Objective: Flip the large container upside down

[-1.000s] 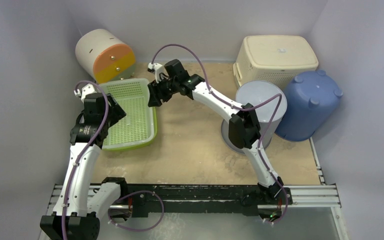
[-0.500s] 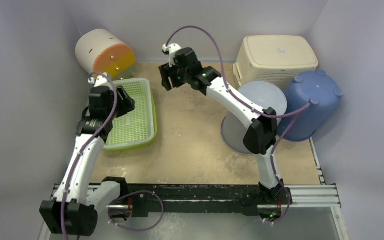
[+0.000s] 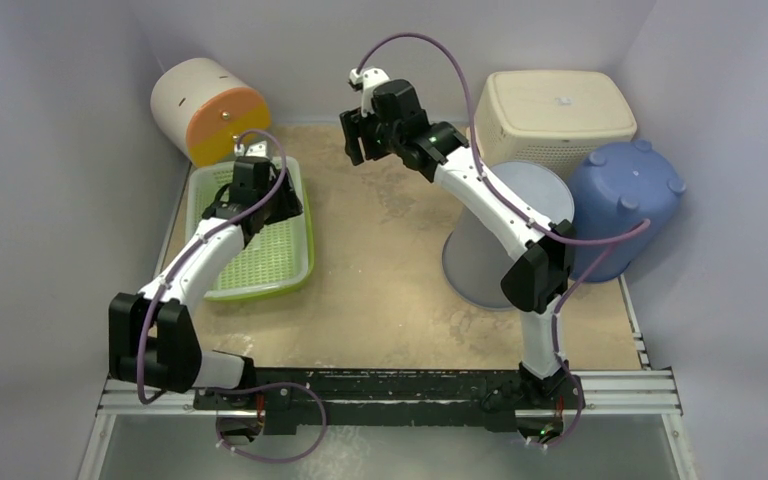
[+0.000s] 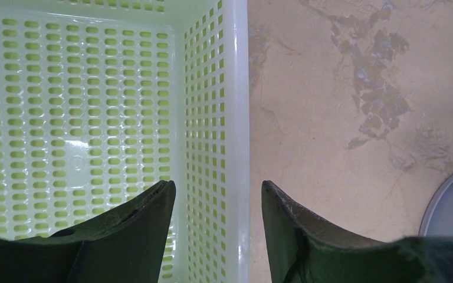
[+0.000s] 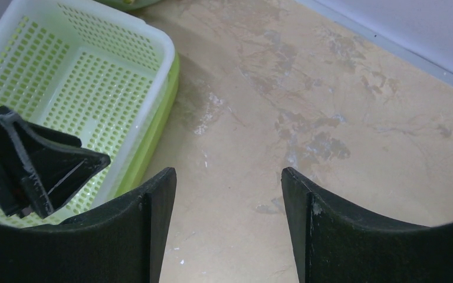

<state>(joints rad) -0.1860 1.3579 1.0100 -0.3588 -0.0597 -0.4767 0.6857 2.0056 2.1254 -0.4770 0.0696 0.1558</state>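
Green basket (image 3: 309, 262): I think this is the large container. It sits open side up, its long way pointing away from the arms.
Left pincer (image 4: 217, 191): open, holding nothing, both fingers above the basket, just short of its long right wall.
Right pincer (image 5: 227, 177): open, empty, up past the basket's far right corner.
Nearer arm: left.

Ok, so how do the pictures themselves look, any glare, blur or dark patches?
Top external: even, soft light, sharp throughout, only faint shadows on the table. Left wrist: small shiny glints on the floor of the green basket; the left gripper's fingers are dark and slightly soft. Right wrist: table sharp, the right gripper's fingers nearly black, little detail.
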